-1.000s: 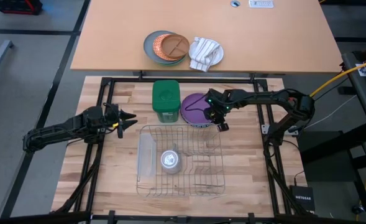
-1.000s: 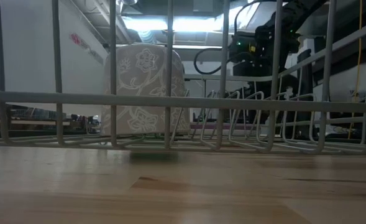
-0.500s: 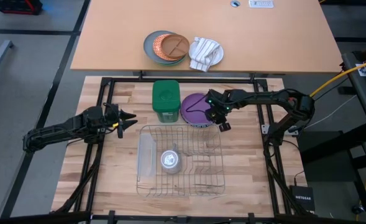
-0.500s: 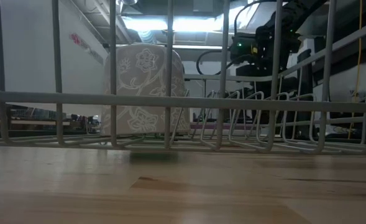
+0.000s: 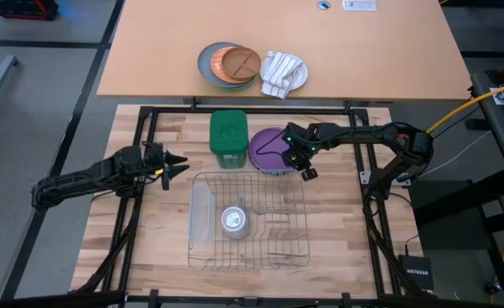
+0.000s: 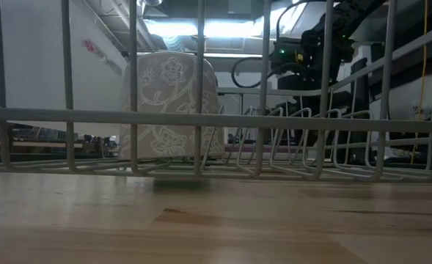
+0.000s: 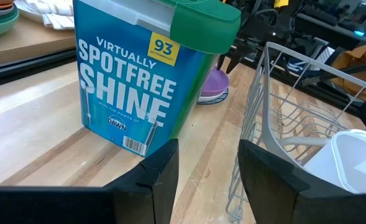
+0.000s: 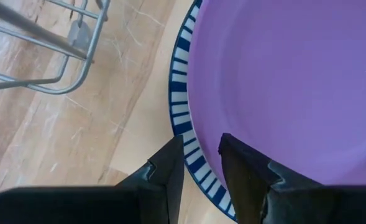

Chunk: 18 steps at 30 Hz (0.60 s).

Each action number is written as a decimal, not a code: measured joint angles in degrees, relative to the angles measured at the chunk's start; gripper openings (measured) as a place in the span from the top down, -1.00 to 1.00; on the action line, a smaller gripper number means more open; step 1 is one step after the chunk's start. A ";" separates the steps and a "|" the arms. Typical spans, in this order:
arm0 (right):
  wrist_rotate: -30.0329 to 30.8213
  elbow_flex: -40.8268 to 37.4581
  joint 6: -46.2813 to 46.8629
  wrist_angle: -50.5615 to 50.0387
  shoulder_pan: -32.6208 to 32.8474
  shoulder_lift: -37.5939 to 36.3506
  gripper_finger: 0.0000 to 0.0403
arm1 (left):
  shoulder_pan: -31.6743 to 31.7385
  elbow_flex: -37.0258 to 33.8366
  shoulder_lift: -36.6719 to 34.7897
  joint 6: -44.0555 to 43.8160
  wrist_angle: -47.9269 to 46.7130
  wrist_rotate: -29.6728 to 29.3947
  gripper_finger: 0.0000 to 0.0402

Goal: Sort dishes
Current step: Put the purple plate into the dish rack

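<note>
Right claw (image 8: pixel 201 163) over the purple plate (image 8: pixel 294 81) rim, fingers part-open astride it, nothing gripped. Plate tops a striped plate (image 8: pixel 181 106) on the bench behind the rack (image 5: pixel 250 221). Step: picking. Next: close, lift, slot into rack. Left claw (image 5: pixel 176 161) open, waiting.

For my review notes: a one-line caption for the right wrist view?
Right gripper straddling the rim of the purple plate, stacked on the striped plate, near the wire rack.

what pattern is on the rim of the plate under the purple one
Dark blue and white radial stripes on the striped plate, under the purple plate; clearest in the right wrist view.
</note>
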 joint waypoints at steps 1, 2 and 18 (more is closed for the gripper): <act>0.00 0.00 0.00 -0.12 0.00 0.00 0.45 | -0.01 0.00 0.00 -0.01 0.02 0.01 0.23; 0.00 0.00 -0.02 -0.17 0.00 0.00 0.45 | -0.01 0.00 0.00 -0.01 0.01 0.01 0.23; 0.40 0.00 -1.70 0.20 0.00 0.00 0.45 | 0.01 0.00 0.00 -0.01 0.01 0.01 0.23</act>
